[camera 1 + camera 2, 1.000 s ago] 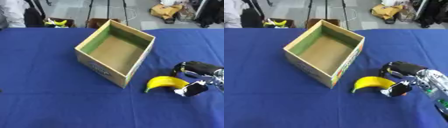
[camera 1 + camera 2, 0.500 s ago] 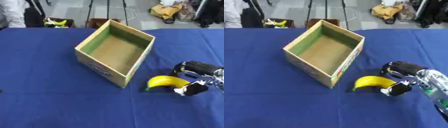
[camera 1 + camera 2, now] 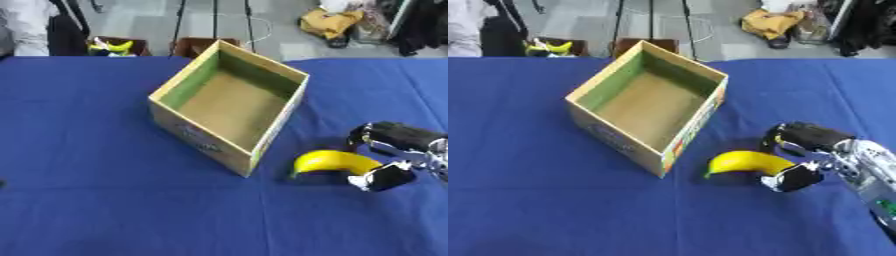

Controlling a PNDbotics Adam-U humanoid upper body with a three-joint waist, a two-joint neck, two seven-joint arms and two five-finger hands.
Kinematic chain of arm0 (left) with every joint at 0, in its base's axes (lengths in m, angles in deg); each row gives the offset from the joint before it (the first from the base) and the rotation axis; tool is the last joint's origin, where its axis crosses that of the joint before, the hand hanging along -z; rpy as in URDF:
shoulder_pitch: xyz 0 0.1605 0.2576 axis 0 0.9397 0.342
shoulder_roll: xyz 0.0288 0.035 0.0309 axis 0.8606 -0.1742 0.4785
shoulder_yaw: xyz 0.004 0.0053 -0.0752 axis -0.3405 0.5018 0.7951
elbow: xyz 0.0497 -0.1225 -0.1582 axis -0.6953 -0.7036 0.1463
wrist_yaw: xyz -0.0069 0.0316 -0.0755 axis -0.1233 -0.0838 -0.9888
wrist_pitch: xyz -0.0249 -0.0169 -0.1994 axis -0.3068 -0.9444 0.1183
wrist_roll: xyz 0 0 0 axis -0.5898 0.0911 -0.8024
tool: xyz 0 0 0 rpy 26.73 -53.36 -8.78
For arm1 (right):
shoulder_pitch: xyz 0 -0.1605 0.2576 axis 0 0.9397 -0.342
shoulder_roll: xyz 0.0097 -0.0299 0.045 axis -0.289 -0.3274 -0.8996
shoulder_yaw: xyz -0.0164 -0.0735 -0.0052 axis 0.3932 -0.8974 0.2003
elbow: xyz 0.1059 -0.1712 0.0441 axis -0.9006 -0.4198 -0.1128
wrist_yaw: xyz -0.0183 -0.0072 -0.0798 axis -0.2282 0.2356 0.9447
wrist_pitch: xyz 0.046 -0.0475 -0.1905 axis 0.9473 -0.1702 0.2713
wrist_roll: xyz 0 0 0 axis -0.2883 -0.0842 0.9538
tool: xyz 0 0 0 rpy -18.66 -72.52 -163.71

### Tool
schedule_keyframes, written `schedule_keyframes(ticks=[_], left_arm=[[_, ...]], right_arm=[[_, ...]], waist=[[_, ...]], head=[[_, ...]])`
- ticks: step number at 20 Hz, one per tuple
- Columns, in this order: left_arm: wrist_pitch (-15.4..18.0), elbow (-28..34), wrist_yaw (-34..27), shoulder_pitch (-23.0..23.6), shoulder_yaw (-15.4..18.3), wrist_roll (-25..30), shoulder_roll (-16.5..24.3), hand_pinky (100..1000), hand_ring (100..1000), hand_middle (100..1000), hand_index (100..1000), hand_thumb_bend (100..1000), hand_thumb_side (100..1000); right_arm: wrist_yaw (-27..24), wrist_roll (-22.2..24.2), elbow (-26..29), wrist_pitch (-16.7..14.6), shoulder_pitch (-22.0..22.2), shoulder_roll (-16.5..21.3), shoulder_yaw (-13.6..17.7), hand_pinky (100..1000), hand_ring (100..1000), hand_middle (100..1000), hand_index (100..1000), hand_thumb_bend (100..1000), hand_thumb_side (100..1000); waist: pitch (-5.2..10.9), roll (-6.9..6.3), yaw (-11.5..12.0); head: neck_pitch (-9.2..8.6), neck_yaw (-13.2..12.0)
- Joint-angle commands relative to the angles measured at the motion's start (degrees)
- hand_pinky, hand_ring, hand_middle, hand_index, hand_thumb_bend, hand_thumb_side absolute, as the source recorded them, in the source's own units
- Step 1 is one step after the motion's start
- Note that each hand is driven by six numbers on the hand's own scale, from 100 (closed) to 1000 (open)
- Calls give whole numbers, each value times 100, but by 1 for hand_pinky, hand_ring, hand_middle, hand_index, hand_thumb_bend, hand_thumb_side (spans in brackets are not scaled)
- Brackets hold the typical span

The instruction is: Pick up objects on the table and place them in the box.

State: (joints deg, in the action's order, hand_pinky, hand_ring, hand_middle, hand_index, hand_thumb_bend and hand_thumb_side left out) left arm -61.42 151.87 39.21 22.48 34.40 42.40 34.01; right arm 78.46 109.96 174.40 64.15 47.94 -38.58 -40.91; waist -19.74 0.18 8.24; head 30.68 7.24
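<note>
An open cardboard box [image 3: 647, 102] with green inner walls stands askew at the middle of the blue table [image 3: 527, 190]; nothing shows inside it. A yellow banana [image 3: 747, 162] lies on the cloth just right of the box's near corner. My right hand [image 3: 814, 150] comes in from the right and stands open around the banana's right end. Its black fingers [image 3: 807, 135] stand off the far side and the thumb [image 3: 791, 178] presses the near side. My left hand shows in neither view.
Beyond the table's far edge, small cartons [image 3: 551, 47] with yellow items stand on the floor, beside tripod legs [image 3: 651, 20] and a yellow bag [image 3: 770, 22]. Blue cloth stretches left of the box and along the front.
</note>
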Motion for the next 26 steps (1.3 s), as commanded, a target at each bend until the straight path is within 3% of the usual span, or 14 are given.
schedule_keyframes(ticks=[1, 26], left_arm=[[12, 88, 22, -24, 15, 25, 37, 154, 242, 314, 479, 100, 1000], [12, 88, 21, -28, 24, 70, 64, 160, 247, 320, 484, 100, 1000]], right_arm=[[-6, -58, 118, 10, -73, 246, 71, 725, 785, 594, 696, 191, 549], [-113, -371, 351, 171, -94, 389, 184, 712, 764, 530, 638, 154, 564]], waist=[[101, 5, -7], [139, 23, -6]], head=[[-53, 12], [-75, 14]])
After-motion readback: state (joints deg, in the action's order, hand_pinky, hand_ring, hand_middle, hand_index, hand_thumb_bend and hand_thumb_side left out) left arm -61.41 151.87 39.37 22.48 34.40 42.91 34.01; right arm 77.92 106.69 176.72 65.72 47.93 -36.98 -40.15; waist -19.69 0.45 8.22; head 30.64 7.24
